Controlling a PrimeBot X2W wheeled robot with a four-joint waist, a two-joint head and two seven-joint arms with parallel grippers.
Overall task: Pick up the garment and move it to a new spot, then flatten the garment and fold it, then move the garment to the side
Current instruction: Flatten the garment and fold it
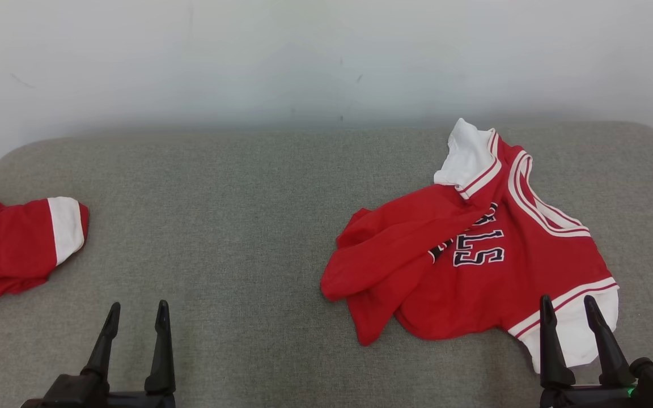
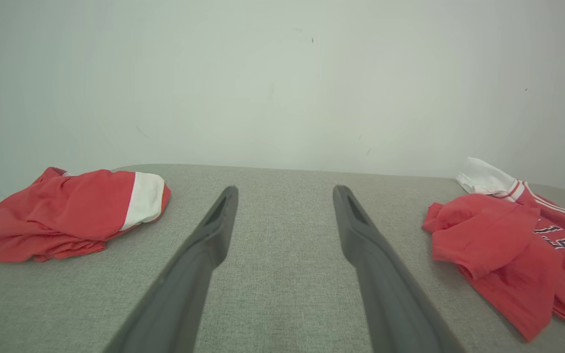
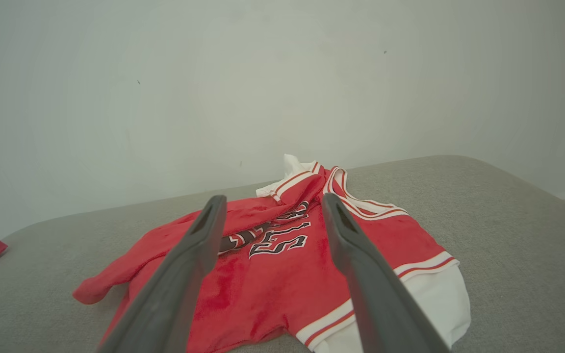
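**Shirt grab coming up**

Right gripper (image 1: 568,298) and left gripper (image 1: 138,305) are both wide open and empty. The right one sits by the white hem of the crumpled shirt (image 1: 474,266), on the right side of the cushion (image 1: 247,226). I'd pinch that hem, not the bunched middle

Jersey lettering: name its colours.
The lettering is black and white, on the red jersey; the head view shows it best.

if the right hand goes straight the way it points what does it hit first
Most likely the wall; the right hand points level, high enough to pass over the red jersey lying ahead of it.
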